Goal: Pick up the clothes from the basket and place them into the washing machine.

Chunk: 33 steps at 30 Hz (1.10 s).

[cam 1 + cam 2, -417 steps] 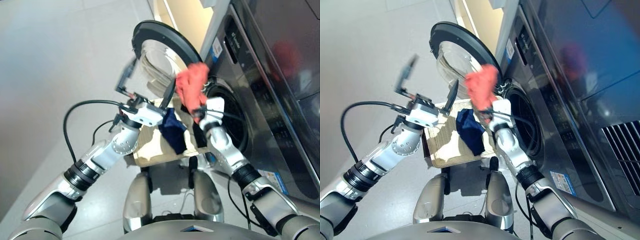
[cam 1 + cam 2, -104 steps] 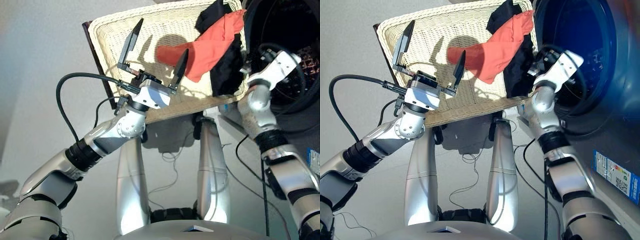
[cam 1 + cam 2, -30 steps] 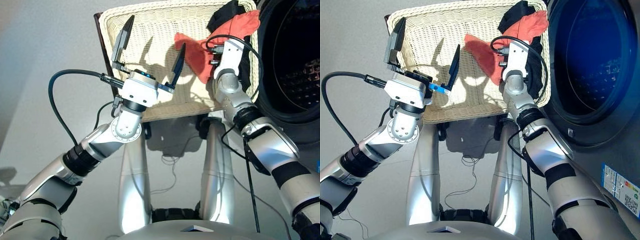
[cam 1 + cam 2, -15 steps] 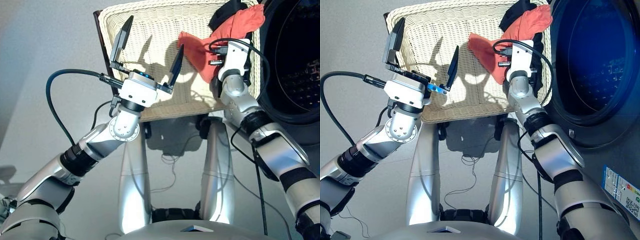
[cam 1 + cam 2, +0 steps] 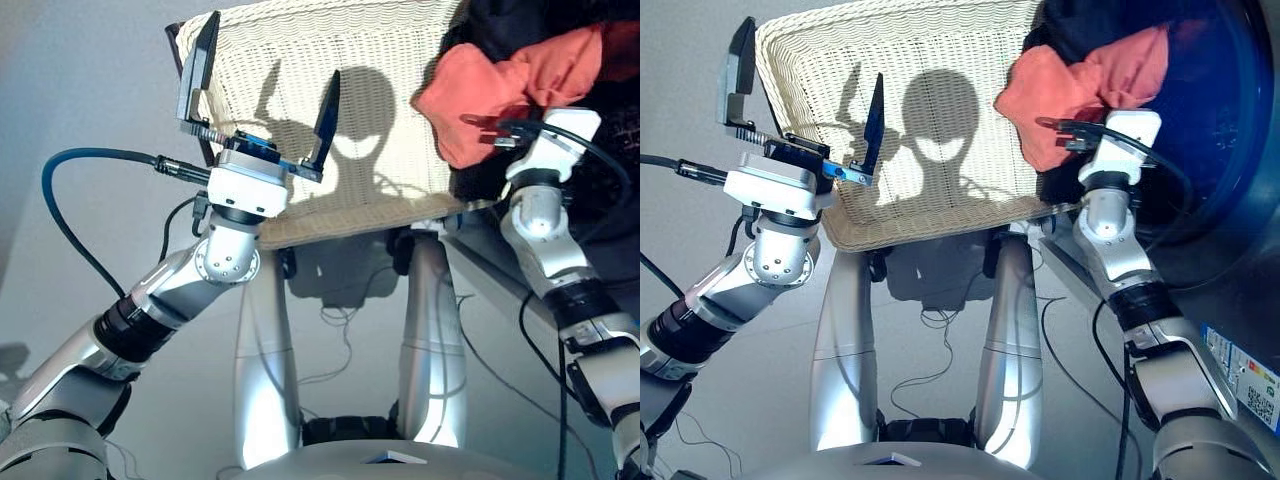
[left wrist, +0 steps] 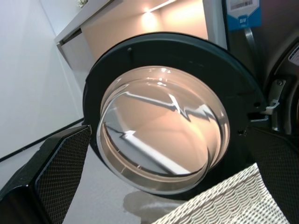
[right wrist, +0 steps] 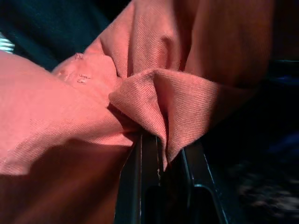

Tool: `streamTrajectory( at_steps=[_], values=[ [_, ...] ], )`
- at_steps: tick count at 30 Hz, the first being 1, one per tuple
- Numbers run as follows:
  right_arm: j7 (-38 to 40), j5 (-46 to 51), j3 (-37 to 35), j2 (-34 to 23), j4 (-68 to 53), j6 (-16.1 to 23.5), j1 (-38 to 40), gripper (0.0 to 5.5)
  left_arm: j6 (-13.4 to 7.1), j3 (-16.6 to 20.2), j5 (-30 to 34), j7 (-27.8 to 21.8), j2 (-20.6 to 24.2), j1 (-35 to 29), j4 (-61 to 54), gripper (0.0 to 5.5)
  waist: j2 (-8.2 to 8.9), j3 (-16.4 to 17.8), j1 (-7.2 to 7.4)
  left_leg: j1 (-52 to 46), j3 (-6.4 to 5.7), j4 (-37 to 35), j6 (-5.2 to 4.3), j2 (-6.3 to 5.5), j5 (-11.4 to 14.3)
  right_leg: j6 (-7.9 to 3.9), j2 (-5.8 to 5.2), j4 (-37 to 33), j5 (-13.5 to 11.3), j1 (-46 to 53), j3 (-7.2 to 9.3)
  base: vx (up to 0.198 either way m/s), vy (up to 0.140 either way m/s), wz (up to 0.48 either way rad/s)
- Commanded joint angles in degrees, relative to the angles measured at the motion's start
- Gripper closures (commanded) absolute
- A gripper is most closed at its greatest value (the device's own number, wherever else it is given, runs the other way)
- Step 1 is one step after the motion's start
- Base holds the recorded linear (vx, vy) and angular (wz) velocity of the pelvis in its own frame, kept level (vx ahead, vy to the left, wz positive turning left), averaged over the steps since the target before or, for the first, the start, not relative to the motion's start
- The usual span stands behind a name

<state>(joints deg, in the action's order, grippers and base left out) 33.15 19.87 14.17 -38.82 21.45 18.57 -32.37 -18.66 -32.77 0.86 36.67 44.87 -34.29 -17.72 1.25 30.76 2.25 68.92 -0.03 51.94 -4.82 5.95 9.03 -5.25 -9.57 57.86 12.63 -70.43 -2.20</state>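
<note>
At the cream wicker basket (image 5: 930,60), right hand (image 7: 161,158) pinches a fold of soft, light coral-red garment (image 5: 1080,85); left hand (image 5: 262,105) wide, empty.

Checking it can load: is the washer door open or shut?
Open. The washer door stands swung out, its glass facing the left gripper.

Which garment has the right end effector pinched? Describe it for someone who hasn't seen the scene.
Find the cream wicker basket, then its corner nearest the washing machine. The coral-red garment bunched there lies against dark clothing, a fold clamped in the right end effector. It is the only bright piece.
</note>
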Motion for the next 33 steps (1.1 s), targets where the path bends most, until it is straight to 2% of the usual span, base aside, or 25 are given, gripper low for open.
streamTrajectory(
  at_steps=[1, 5, 10, 15, 16, 21, 25, 33],
  values=[
    [9.61, -5.72, -9.28, -3.71, -2.89, 5.95, -0.6, 5.5, -3.45, 2.08, 2.31, 2.24, 1.26, 1.0, -6.94, 0.0, 0.18, -0.97, 1.84, -4.03, 1.43, -2.49, 0.59, 0.58, 0.27, -1.96, 0.98, -5.73, -3.6, 1.97, -0.83, 0.0, 0.0, 0.0],
    [14.67, -7.45, -12.02, -4.14, 0.22, 5.4, -2.03, 5.5, -3.76, 2.53, 2.42, 3.29, 0.81, 1.0, -6.89, 0.0, 0.23, -0.97, 1.85, -4.09, 1.27, -2.45, 0.57, 0.54, 0.4, -1.95, 1.05, -5.76, -3.55, 2.03, -0.72, 0.0, 0.0, 0.0],
    [18.23, -3.9, -13.08, -7.11, 12.52, 4.39, -8.64, 5.5, -4.48, 1.72, 1.41, 3.43, 0.36, 0.62, -7.05, 0.0, -0.09, -0.97, 1.28, -3.96, 1.15, -2.18, 0.44, 0.41, 0.63, -1.98, 0.89, -5.59, -3.56, 1.97, -0.65, 0.0, 0.0, 0.0],
    [16.99, 3.41, -11.32, -10.51, 23.67, 4.97, -16.89, 5.5, -4.53, 0.83, 0.33, 3.29, 0.44, -0.26, -6.9, 0.0, -0.46, -0.97, 0.73, -3.92, 1.08, -2.18, 0.21, 0.47, 0.68, -1.94, 0.92, -5.55, -3.69, 1.96, -0.67, 0.0, 0.0, 0.0],
    [15.58, 6.44, -9.27, -12.91, 30.77, 3.87, -21.11, 5.5, -4.63, -0.37, -0.34, 2.72, 0.97, -0.93, -6.76, 0.0, -0.67, -0.97, 0.11, -4.09, 1.06, -2.24, 0.08, 0.42, 0.7, -1.93, 0.75, -5.61, -3.75, 2.1, -0.6, 0.0, 0.0, 0.0],
    [11.66, 9.63, -2.95, -17.49, 42.92, 0.13, -29.92, 5.5, -4.12, -1.75, -0.98, 1.07, 2.23, -2.74, -6.76, 0.0, -1.18, -0.97, -0.41, -3.7, 1.08, -1.83, -0.15, 0.41, 0.7, -1.89, 0.56, -5.38, -3.87, 1.97, -0.49, 0.0, 0.0, 0.0],
    [8.35, 11.68, 0.79, -20.65, 48.62, -1.92, -34.73, 5.5, -3.8, -2.28, -1.34, -0.1, 3.43, -3.1, -7.09, 0.0, -1.46, -0.97, -0.65, -3.51, 1.12, -1.62, -0.3, 0.49, 0.68, -1.92, 0.47, -5.08, -3.9, 1.65, -0.57, 0.0, 0.0, 0.0],
    [5.98, 14.2, 3.4, -22.12, 51.19, -1.94, -38.62, 5.5, -4.06, -1.62, -1.85, -1.25, 4.23, -2.61, -7.77, 0.0, -1.61, -0.97, -0.95, -3.31, 1.09, -1.19, -0.41, 0.34, 0.62, -1.94, 0.35, -4.72, -3.85, 1.61, -0.5, 0.0, 0.0, 0.0]
  ],
)
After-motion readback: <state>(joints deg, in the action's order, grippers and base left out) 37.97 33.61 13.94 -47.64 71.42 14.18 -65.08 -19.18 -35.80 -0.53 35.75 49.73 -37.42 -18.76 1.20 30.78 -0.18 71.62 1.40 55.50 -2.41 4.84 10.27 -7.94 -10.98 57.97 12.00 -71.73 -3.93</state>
